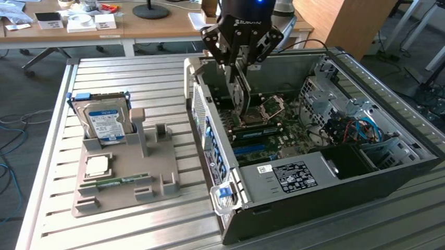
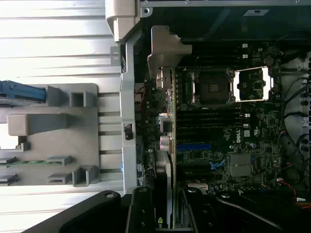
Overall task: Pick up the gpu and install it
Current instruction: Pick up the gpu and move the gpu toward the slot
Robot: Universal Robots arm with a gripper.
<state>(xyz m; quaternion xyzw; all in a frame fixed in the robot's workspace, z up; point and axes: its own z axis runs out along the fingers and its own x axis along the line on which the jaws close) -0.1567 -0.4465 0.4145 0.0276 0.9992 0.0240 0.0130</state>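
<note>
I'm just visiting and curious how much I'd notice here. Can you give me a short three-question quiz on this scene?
1. True or false: the jaws hold the gpu inside the open computer case.
2. The hard drive stands: A in the case, B in the grey holder, C on the floor?
3. Fill in: the memory stick on the holder is coloured ___.
Key: 1 true; 2 B; 3 green.
</note>
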